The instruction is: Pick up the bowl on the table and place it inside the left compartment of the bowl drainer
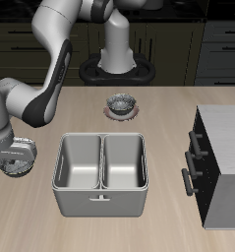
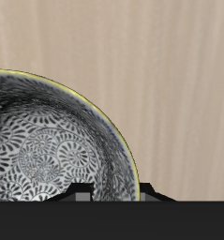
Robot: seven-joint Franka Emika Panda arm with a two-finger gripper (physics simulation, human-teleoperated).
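Though the pincer (image 2: 113, 195) straddles the bowl (image 2: 48, 141) at its rim — clamped or not, unclear — the drainer (image 1: 99, 205) lies at three o'clock.

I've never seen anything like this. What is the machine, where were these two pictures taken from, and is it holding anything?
Both pictures are computer renders of one moment. The wide one looks down at a table from the front. The white jointed thing is a robot arm, bent down towards the table's edge. On the table are a steel drainer with two wells, both empty, a dark cabinet, and farther back a small bowl on a plate.

The close-up comes from a camera on the arm's wrist, looking down past its gripper, a two-finger clamp. It shows another bowl, patterned inside, right at the fingers, with its rim running between them. Whether the fingers already pinch the rim cannot be told.
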